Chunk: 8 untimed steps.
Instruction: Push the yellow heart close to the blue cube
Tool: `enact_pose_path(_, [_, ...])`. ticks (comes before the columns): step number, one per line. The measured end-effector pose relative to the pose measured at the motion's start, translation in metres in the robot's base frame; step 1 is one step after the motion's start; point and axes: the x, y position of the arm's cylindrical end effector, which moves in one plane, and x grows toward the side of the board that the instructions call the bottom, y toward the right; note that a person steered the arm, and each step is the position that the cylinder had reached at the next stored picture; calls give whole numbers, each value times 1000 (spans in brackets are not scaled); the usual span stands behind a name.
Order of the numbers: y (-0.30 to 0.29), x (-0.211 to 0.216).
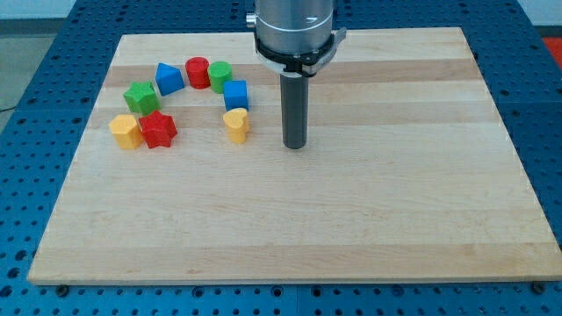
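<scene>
Yellow heart (235,125), blue cube (235,94), red star (158,129), perhaps pale-striped wooden board (351,211).

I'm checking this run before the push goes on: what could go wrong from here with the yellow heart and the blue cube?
1. The yellow heart already sits just below the blue cube; my tip is to the view's right of it, so a leftward push would likely slide the heart sideways, away from the cube.
2. A hard push toward the view's top could drive the cube into the green block behind it.
</scene>
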Motion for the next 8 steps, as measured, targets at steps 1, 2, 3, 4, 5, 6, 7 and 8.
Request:
enact_pose_path(1, [-23,0])
enact_pose_path(2, [-43,-4])
enact_pose_path(3, [-58,-6])
enact_pose_path(4, [-74,-12])
enact_pose_path(5, [-81,-15])
enact_pose_path(6, [-81,-4])
enact_pose_path(7, [-101,21])
enact_pose_path(8, [-160,26])
